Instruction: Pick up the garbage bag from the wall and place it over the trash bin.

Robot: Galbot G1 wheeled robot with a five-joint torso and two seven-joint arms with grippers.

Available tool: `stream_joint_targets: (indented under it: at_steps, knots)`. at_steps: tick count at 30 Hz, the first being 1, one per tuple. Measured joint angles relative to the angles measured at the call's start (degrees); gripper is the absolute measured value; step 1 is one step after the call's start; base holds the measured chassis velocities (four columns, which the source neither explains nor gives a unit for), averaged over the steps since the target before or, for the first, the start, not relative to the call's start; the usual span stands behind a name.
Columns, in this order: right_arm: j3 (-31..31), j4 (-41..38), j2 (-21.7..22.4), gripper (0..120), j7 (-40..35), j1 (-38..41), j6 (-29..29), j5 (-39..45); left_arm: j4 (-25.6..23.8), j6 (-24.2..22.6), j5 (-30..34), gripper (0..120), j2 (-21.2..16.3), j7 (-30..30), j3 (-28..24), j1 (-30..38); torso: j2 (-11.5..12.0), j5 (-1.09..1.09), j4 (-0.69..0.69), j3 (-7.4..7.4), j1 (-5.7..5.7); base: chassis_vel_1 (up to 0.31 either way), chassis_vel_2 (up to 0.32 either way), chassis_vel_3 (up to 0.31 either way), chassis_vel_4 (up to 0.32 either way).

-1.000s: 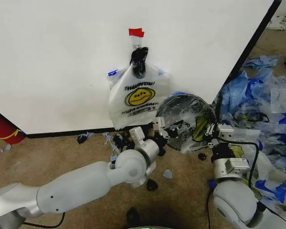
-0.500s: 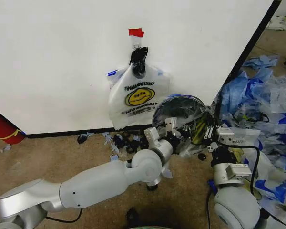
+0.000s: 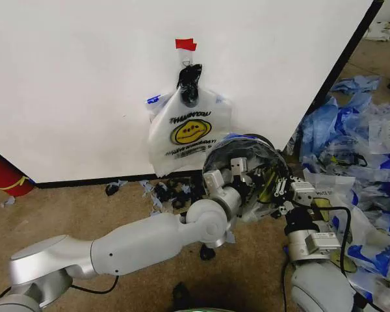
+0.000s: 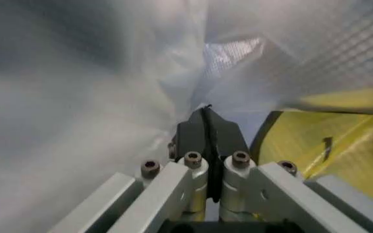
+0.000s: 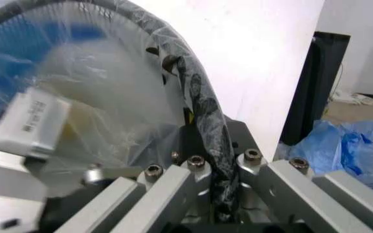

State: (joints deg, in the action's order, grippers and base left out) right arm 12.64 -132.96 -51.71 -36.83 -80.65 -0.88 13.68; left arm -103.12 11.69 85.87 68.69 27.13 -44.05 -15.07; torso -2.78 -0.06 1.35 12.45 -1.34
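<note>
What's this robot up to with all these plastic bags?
It is working at a trash bin already wrapped in plastic. The right gripper is clamped on the bin's rim, and the left gripper, fingers shut, is pushed inside against the plastic. A smiley-face garbage bag hangs on the wall.

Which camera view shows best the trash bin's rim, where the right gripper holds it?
The right wrist view: the right gripper is shut on the plastic-wrapped rim of the trash bin, seen close. The head view shows the whole tilted bin from afar. The left wrist view shows plastic film and faint mesh.
</note>
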Motion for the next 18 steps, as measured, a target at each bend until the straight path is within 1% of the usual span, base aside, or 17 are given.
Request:
stream_joint_targets:
  at_steps: [3, 5, 14, 18]
  knots:
    - [0.0, -0.3, 0.0, 0, 0.3, -0.6, 0.2, -0.9, 1.1, 0.2, -0.3, 0, 1.0, 0.8, -0.9, 0.7, 0.0, 0.0, 0.0, 0.0, 0.0, 0.0, 0.0, 0.0, 0.0]
    - [0.1, -0.1, 0.0, 0, 0.3, -0.8, 0.5, -1.4, 1.6, 0.2, -0.6, 0, 1.5, 2.4, -1.3, 1.4, 0.0, 0.0, 0.01, 0.0, 0.0, 0.0, 0.0, 0.0, 0.0]
    - [0.0, 2.3, -0.4, 0, -0.3, -0.2, 0.9, -2.7, 0.7, -0.7, 0.2, 0, 0.8, 7.1, -3.0, 4.3, 0.0, 0.0, 0.0, 0.0, 0.0, 0.0, 0.0, 0.0, 0.0]
    - [0.5, 3.6, -0.8, 0, -1.6, 0.2, 0.9, -2.8, 0.6, -1.6, 1.6, 0, 1.0, 11.5, -4.2, 6.3, 0.0, 0.0, 0.0, 0.0, 0.0, 0.0, 0.0, 0.0, 0.0]
